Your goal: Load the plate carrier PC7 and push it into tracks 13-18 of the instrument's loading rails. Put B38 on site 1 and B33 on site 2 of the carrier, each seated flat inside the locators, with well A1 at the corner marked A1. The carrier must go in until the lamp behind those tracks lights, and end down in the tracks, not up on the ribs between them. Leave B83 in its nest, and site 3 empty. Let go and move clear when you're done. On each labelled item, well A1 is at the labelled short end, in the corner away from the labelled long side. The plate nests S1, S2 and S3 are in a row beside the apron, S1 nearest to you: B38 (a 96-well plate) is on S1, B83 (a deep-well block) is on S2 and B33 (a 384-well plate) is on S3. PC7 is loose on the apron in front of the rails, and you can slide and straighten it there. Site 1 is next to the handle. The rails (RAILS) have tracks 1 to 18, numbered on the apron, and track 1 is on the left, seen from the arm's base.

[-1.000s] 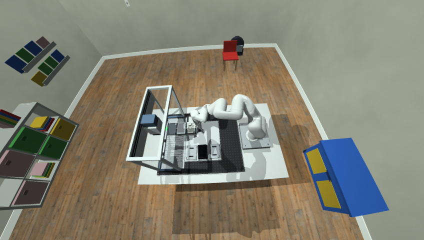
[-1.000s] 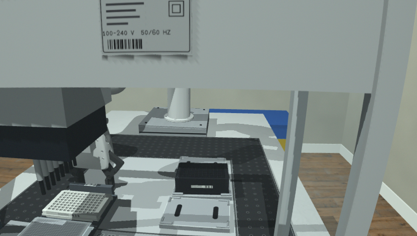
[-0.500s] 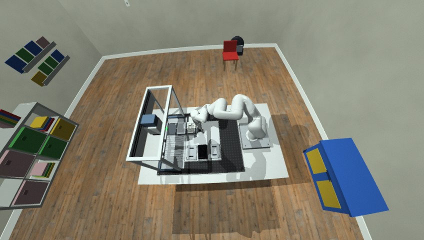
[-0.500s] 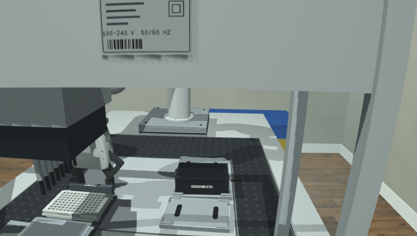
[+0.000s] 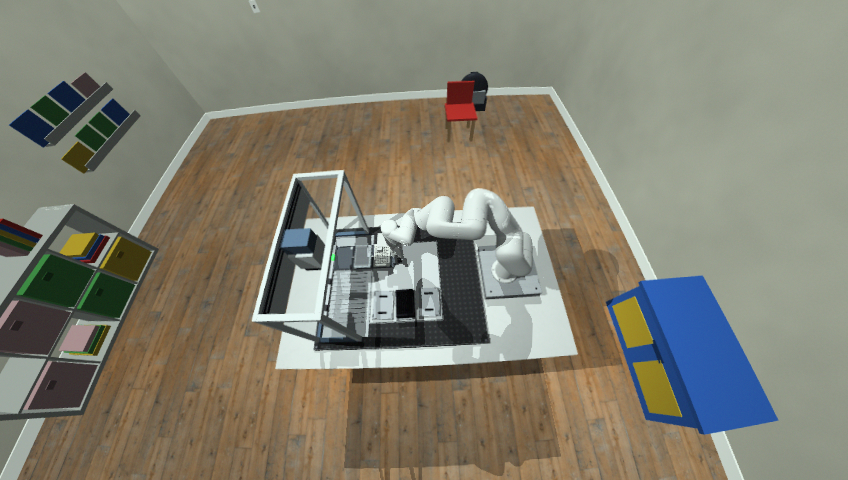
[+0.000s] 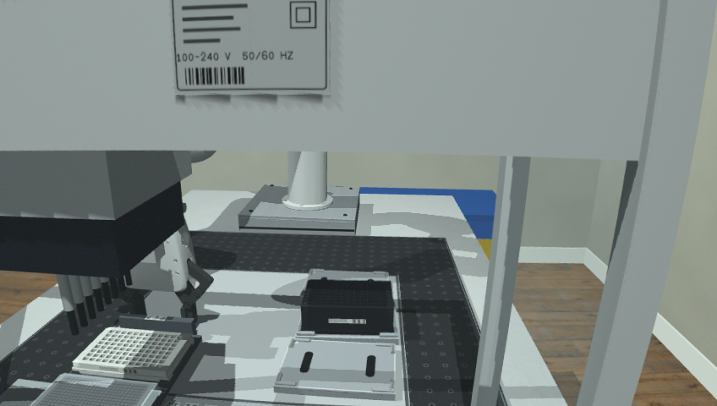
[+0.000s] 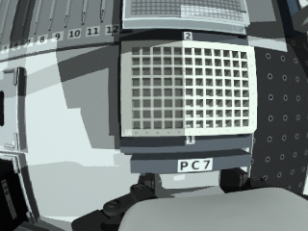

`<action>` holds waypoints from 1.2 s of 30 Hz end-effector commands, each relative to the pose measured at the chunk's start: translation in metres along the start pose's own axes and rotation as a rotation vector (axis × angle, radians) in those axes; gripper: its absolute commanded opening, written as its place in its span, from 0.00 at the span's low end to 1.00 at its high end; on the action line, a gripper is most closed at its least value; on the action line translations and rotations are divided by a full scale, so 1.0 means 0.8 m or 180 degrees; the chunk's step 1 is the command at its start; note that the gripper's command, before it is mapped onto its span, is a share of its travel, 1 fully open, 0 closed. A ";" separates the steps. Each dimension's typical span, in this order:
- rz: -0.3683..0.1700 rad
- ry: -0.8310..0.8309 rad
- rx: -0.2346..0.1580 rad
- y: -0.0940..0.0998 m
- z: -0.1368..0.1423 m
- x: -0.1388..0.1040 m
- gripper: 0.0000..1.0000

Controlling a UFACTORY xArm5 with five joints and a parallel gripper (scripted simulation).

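Gripper's black two-fingered claw [image 6: 163, 306] [image 7: 188, 175] sits apart behind the slate-blue carrier handle [image 6: 156, 323] [image 7: 192, 164], probably so it can shove PC7 in straight

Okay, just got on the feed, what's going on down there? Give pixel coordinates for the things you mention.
The arm's end effector [image 7: 188, 175] is open just behind the handle of carrier PC7 [image 7: 192, 163], holding nothing. The white 96-well plate [image 6: 133, 350] [image 7: 188, 89] sits on site 1, the finer-welled plate [image 6: 98, 393] [image 7: 185, 11] on site 2. The black deep-well block [image 5: 405, 303] [image 6: 347, 305] is in its nest. A green lamp [image 5: 333, 257] is lit.
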State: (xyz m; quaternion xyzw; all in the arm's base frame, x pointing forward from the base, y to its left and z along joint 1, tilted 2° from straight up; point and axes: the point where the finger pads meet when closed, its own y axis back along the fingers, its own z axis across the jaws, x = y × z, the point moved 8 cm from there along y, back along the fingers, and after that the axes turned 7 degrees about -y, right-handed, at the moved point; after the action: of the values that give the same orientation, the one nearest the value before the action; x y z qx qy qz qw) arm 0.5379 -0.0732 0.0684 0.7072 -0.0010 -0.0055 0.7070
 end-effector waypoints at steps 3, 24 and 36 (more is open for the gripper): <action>0.0084 0.0004 0.0064 0.007 0.002 0.007 0.81; 0.0084 0.0004 0.0064 0.006 0.003 0.000 0.81; 0.0084 0.0004 0.0064 0.006 0.004 -0.008 0.81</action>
State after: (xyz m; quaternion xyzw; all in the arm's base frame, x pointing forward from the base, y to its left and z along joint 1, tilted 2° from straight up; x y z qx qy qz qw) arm 0.5349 -0.0743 0.0759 0.7058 -0.0116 0.0069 0.7083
